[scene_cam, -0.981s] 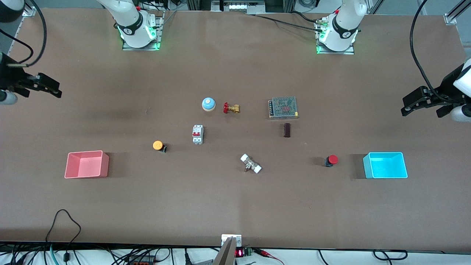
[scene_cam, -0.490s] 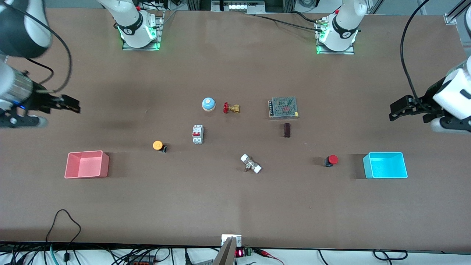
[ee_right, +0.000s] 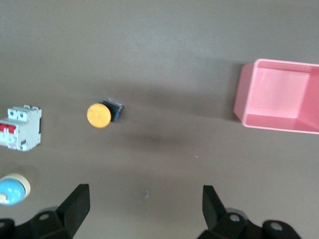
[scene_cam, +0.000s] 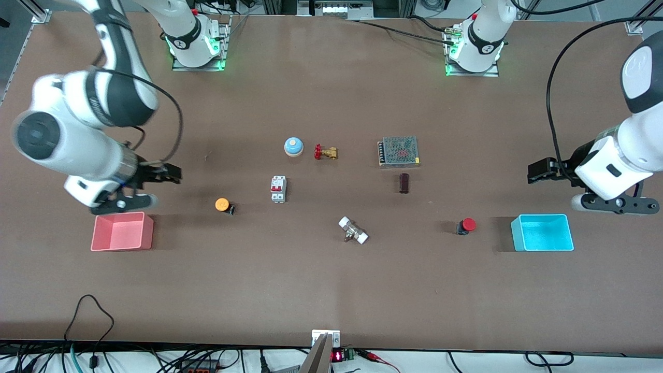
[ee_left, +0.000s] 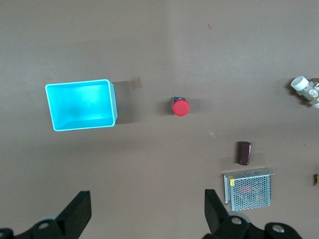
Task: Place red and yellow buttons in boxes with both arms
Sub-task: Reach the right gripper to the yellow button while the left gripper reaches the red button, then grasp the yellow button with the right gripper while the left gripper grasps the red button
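- Right gripper (scene_cam: 173,175): fingers (ee_right: 75,204) spread wide, empty, above bare bench (scene_cam: 331,290) near pink box (scene_cam: 122,231).
- Yellow button (scene_cam: 222,204) lies beside pink box.
- Red button (scene_cam: 467,226) beside cyan box (scene_cam: 542,232).
- Left gripper (scene_cam: 536,172): fingers (ee_left: 77,214) wide open, empty, over bench near cyan box.

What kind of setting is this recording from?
Probably a robotics lab bench: two bolted-down arms at a brown table, loose electrical parts such as a circuit breaker and a power supply, and cables along its edge.

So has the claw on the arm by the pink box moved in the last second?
Yes. The right gripper has swung in from the table's edge toward the middle, now over the table between the pink box and the yellow button, fingers open.
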### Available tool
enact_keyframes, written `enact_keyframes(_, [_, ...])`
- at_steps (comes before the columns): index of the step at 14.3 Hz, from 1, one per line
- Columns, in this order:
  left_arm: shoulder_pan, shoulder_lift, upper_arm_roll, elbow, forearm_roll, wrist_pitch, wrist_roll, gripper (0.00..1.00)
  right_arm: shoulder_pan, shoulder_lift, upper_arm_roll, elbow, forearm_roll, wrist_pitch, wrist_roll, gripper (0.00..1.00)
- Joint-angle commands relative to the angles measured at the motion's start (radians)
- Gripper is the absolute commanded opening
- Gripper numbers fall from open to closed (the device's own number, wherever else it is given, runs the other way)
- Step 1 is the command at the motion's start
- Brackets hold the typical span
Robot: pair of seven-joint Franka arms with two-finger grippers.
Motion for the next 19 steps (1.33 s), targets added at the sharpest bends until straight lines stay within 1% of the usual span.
enact_keyframes(1, [0.006, 0.012, 0.003, 0.018, -0.016, -0.013, 0.002, 1.00, 0.029, 0.095, -0.004, 0.070, 0.013, 0.023, 0.106, 1.00])
enact_keyframes(2, [0.008, 0.028, 0.004, 0.024, -0.020, -0.013, 0.000, 1.00, 0.049, 0.124, -0.004, 0.077, 0.013, 0.050, 0.129, 1.00])
enact_keyframes(4, [0.023, 0.045, 0.018, 0.018, -0.104, -0.013, -0.015, 1.00, 0.071, 0.172, -0.004, 0.078, 0.021, 0.143, 0.187, 1.00])
enact_keyframes(5, [0.043, 0.053, 0.018, 0.022, -0.117, -0.010, -0.041, 1.00, 0.081, 0.196, -0.004, 0.078, 0.036, 0.186, 0.195, 1.00])
enact_keyframes(7, [0.034, 0.053, 0.016, 0.022, -0.126, -0.007, -0.052, 1.00, 0.109, 0.236, -0.004, 0.078, 0.062, 0.223, 0.205, 1.00])
enact_keyframes(10, [0.029, 0.100, 0.010, 0.022, -0.132, -0.006, -0.058, 1.00, 0.149, 0.287, -0.004, 0.079, 0.055, 0.274, 0.245, 1.00])
enact_keyframes(13, [0.006, 0.174, 0.006, 0.022, -0.126, -0.006, -0.060, 1.00, 0.149, 0.319, -0.009, 0.078, 0.058, 0.279, 0.247, 1.00])
enact_keyframes(15, [-0.009, 0.203, 0.006, 0.022, -0.117, -0.003, -0.060, 1.00, 0.134, 0.328, -0.013, 0.078, 0.056, 0.279, 0.245, 1.00])
enact_keyframes(19, [-0.035, 0.254, 0.007, -0.005, -0.114, 0.114, -0.113, 1.00, 0.117, 0.322, -0.015, 0.078, 0.052, 0.271, 0.235, 1.00])
